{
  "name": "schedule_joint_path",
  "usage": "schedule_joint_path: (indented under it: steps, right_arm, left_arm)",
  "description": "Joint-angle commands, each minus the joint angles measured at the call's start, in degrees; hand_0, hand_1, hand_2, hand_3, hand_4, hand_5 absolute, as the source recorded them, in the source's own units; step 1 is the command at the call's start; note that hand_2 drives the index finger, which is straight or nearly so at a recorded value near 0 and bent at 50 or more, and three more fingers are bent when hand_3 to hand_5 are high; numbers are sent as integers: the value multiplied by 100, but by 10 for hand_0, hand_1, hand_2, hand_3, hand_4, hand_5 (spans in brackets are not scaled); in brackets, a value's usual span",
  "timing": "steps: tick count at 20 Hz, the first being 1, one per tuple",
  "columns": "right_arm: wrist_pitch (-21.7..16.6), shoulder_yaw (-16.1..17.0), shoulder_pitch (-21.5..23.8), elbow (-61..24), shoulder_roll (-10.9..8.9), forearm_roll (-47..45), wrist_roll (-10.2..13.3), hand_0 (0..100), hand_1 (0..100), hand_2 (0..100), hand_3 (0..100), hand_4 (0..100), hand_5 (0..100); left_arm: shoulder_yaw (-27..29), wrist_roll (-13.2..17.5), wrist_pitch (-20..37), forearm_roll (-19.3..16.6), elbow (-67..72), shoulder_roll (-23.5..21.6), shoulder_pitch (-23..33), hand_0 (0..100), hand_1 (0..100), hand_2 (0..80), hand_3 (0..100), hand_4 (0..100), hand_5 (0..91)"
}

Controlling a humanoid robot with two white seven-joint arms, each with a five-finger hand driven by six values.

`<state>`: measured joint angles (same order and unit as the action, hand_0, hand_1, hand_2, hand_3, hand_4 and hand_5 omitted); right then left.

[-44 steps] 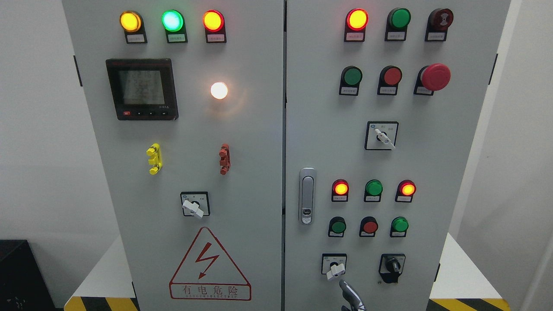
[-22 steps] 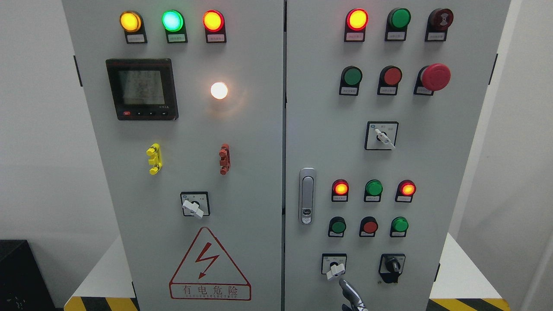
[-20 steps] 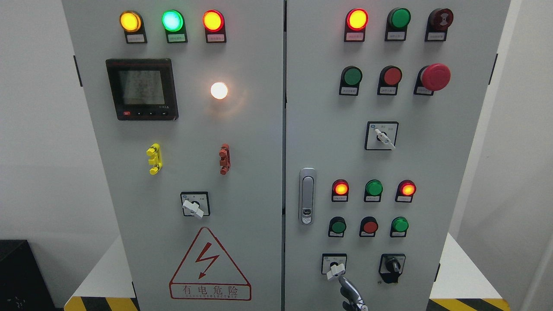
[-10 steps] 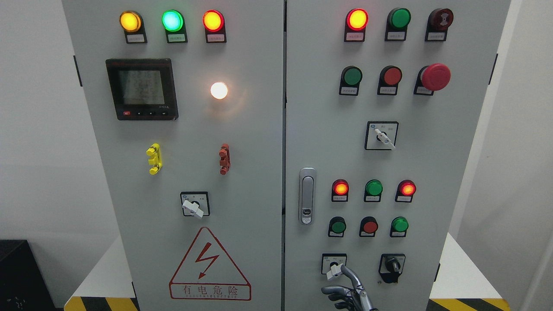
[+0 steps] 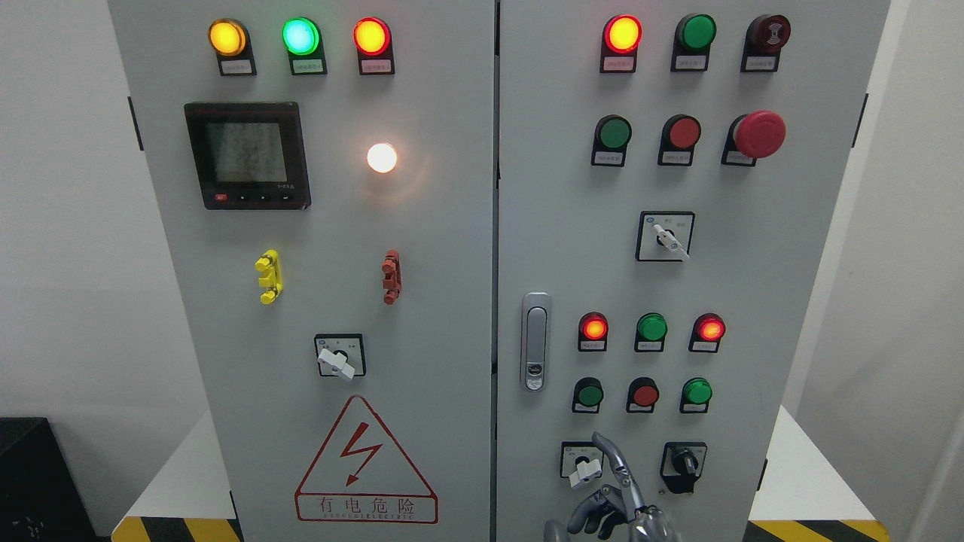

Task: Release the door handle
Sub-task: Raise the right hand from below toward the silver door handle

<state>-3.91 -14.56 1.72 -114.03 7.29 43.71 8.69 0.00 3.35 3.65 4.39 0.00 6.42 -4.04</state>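
The right hand [image 5: 614, 503] has risen from the bottom edge in front of the right door. Two seconds ago only one fingertip showed there, below the white switch [image 5: 584, 473]. Half a second ago the finger had reached the switch's knob, and bent fingers had come into view beneath it. Now one finger [image 5: 616, 458] stretches up past the right side of the knob, its tip above the switch plate's upper corner. More of the knuckles and the other bent fingers show below, holding nothing.
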Motion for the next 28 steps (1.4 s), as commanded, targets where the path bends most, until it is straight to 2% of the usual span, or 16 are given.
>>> schedule_joint_path:
  steps: [1, 9, 12, 19, 23, 28]
  right_arm:
    - [-5, 50, -470, 627, 18, 1138, 37, 455, 368, 0, 1000, 997, 986]
    - [13, 85, -1050, 1155, 18, 2307, 37, 465, 329, 0, 1000, 999, 990]
    - [179, 85, -1156, 1260, 18, 2817, 37, 469, 311, 0, 1000, 998, 989]
    - [224, 94, -1569, 1524, 9, 3283, 37, 473, 288, 0, 1000, 996, 989]
    - [548, 76, -1613, 1542, 9, 3556, 28, 467, 285, 0, 1000, 996, 989]
    - [558, 67, -1640, 1533, 0, 3670, 19, 465, 285, 0, 1000, 995, 989]
  left_arm:
    - [-114, 8, 31, 0, -88, 0, 0, 0, 0, 23, 86, 13, 0]
    - [-114, -1, 22, 0, -97, 0, 0, 0, 0, 24, 86, 13, 0]
    - [-114, -1, 31, 0, -88, 0, 0, 0, 0, 25, 85, 13, 0]
    - [-114, -1, 31, 0, -97, 0, 0, 0, 0, 25, 84, 13, 0]
    - [-114, -1, 31, 0, -97, 0, 0, 0, 0, 25, 83, 13, 0]
    - [-114, -1, 22, 0, -88, 0, 0, 0, 0, 24, 86, 12, 0]
